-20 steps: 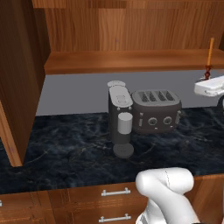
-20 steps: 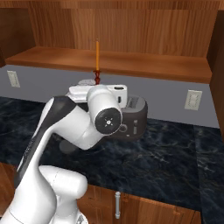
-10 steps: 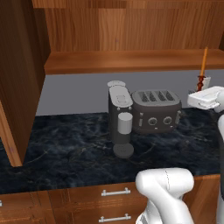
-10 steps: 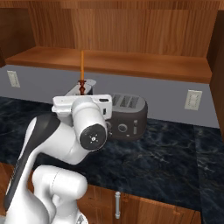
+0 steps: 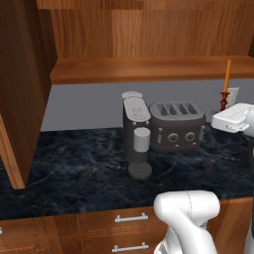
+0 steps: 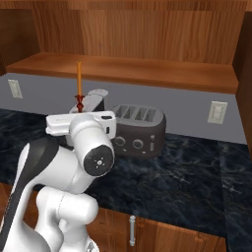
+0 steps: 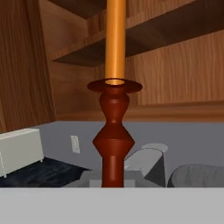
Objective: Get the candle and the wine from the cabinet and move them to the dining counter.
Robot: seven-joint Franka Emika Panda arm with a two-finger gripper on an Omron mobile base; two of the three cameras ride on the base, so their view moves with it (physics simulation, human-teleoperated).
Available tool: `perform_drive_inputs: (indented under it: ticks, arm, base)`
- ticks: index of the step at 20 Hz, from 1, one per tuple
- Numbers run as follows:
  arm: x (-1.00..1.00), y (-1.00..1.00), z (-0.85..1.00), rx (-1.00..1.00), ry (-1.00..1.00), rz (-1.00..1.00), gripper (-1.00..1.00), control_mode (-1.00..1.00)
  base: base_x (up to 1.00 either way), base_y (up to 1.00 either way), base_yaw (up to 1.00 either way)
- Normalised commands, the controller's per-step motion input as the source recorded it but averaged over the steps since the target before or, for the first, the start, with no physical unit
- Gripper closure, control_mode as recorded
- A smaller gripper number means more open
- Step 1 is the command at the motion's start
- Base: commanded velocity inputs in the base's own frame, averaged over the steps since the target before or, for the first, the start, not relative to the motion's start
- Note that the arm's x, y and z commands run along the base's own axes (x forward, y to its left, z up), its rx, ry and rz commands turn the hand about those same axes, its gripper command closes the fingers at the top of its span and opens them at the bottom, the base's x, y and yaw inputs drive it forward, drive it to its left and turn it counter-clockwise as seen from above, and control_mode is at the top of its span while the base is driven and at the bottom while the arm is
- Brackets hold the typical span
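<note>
Below the cabinet [image 5: 149,69] shelf edge, the gripper [image 5: 224,106] (clamped on the candle [image 5: 227,82]) hangs over open countertop [image 5: 74,163].

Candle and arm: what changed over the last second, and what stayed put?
The gripper, shut on the candle, carried it upright leftward and lower, out of the cabinet and in front of the grey wall. The grip held throughout. The toaster and coffee machine stayed put.
</note>
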Motion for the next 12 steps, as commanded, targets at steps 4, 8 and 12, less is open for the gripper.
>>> perform_drive_inputs:
  ticks: [4,8,12]
  arm:
    - [-0.23,0.36,-0.13,0.01,0.00,0.02,1.00,-1.00]
    - [-0.17,0.29,-0.14,0.03,0.00,0.00,1.00,-1.00]
    - [-0.01,0.02,0.00,0.01,0.00,0.00,1.00,-1.00]
  base:
    - [0.00,0.00,0.00]
    - [0.00,0.00,0.00]
    - [0.00,0.00,0.00]
